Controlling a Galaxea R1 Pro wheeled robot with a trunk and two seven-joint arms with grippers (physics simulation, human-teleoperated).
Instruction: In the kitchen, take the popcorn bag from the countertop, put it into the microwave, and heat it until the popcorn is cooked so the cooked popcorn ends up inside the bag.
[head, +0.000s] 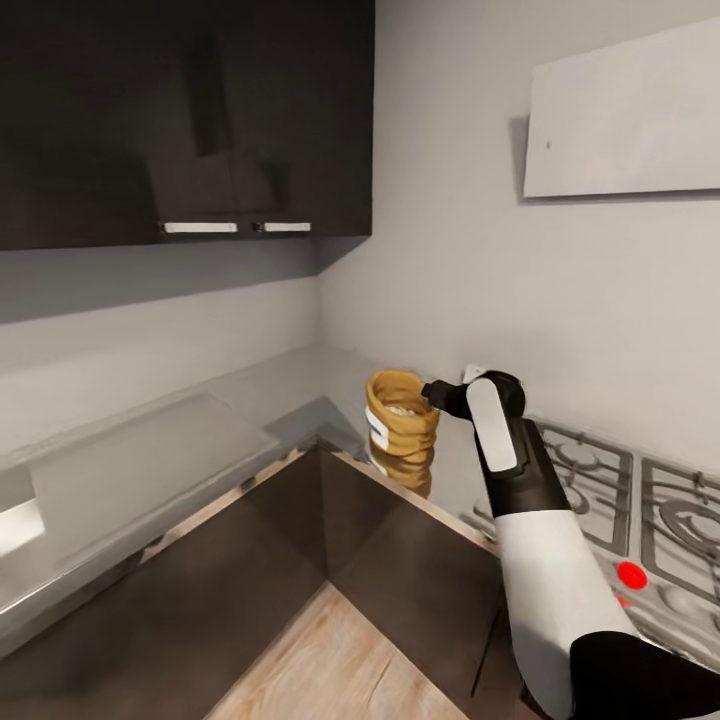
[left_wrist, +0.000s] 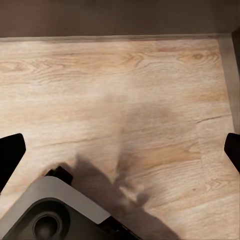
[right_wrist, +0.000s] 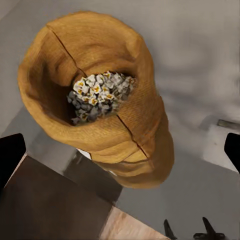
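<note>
Popcorn bag (head: 401, 418) stands upright in the corner of the countertop (head: 150, 455), near its front edge, pale popcorn (right_wrist: 100, 95) heaped inside. My right gripper (right_wrist: 120, 150) hovers just beside its rim, fingers spread wide with the sack between them, seemingly not touching. My left gripper (left_wrist: 120, 150) hangs spread over the wood floor (left_wrist: 125, 90). A stove (head: 620, 500) lies beside my right arm.

A home kitchen, seen at its corner.
Dark wall cabinets (head: 180, 110) with steel handles hang above an L-shaped grey metal surface (head: 150, 450); a gas hob (head: 600, 490) (red knob in front) sits beside it, over a light wood plank floor (left_wrist: 125, 100).
</note>
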